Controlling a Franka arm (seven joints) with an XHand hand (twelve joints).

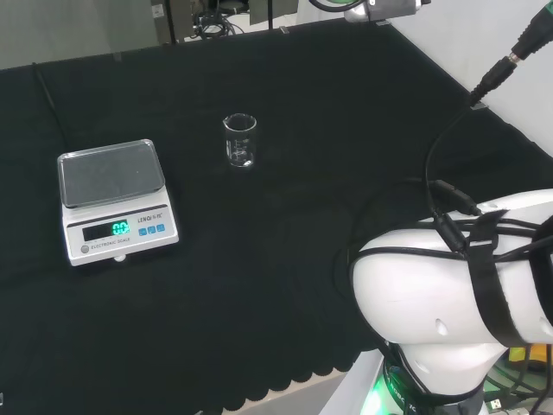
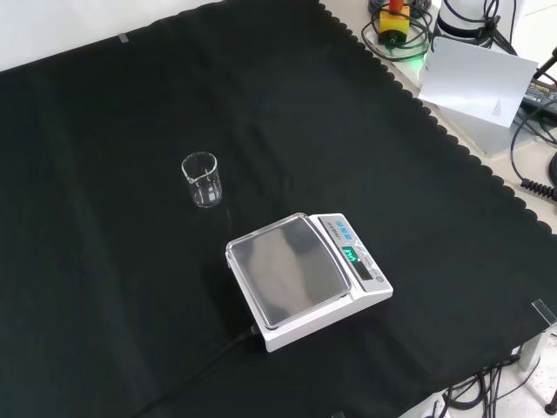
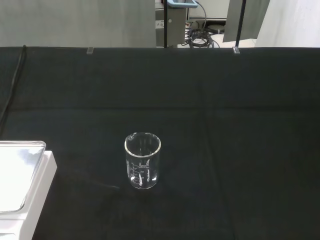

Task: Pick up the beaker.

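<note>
small clear glass beaker (image 1: pixel 239 140): smooth, glossy
white plastic scale (image 1: pixel 117 201): brushed metal pan, semi-matt
black cloth (image 1: pixel 285 216): matt, woven

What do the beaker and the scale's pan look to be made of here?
Beaker: clear glass, possibly clear plastic; the cloth shows through its wall, with bright glints on the rim and printed white marks. Scale pan: brushed metal by the look, grey with a dull sheen and raised edges, on a white body, probably plastic.

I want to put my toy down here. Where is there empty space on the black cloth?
Lots of room. The beaker and the scale stand apart near the middle of the black cloth, with a bare strip between them. All the cloth around them out to its edges is bare. A cable trails from the scale.
</note>
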